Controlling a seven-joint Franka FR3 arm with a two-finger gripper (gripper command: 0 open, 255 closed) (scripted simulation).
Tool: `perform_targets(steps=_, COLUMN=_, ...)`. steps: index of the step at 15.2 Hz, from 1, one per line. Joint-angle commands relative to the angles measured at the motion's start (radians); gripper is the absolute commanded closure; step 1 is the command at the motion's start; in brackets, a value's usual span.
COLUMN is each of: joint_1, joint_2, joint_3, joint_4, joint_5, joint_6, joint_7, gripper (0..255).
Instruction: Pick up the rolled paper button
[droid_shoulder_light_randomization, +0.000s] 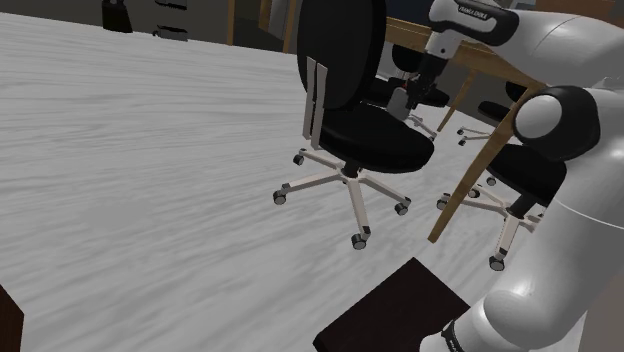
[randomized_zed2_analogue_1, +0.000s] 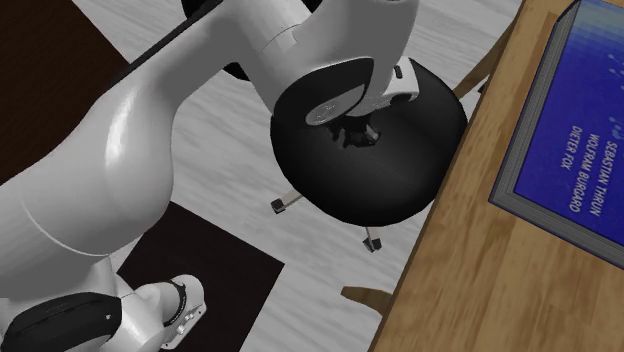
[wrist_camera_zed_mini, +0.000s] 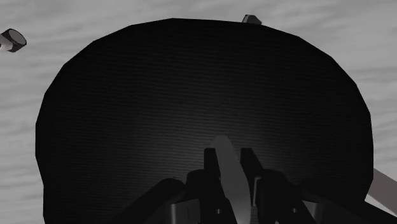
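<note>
one black chair seat (wrist_camera_zed_mini: 191, 83) under pincer (wrist_camera_zed_mini: 229, 154), narrow, clasping grey strip (wrist_camera_zed_mini: 226, 159); wooden table (randomized_zed2_analogue_1: 480, 260) beside.

Rolled paper button (wrist_camera_zed_mini: 229, 181): a slim, plain grey piece, longer than it is wide, with a blunt tip. It is clasped between the two black fingers (wrist_camera_zed_mini: 211, 167) of the gripper (wrist_camera_zed_mini: 228, 154) and points out along them, leaning slightly to one side. It hangs above a black chair seat (wrist_camera_zed_mini: 191, 89). Its surface detail cannot be made out.
</note>
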Motion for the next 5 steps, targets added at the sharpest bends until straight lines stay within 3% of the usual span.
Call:
perform_targets(steps=1, joint_1=-0.006, joint_2=0.011, joint_3=-0.002, joint_4=0.043, joint_5=0.005, joint_6=-0.032, joint_7=-0.004, gripper=255)
perform_targets(steps=5, joint_1=-0.014, joint_2=0.031, joint_3=-0.003, joint_4=0.101, joint_5=0.013, joint_6=-0.072, joint_7=-0.006, gripper=255)
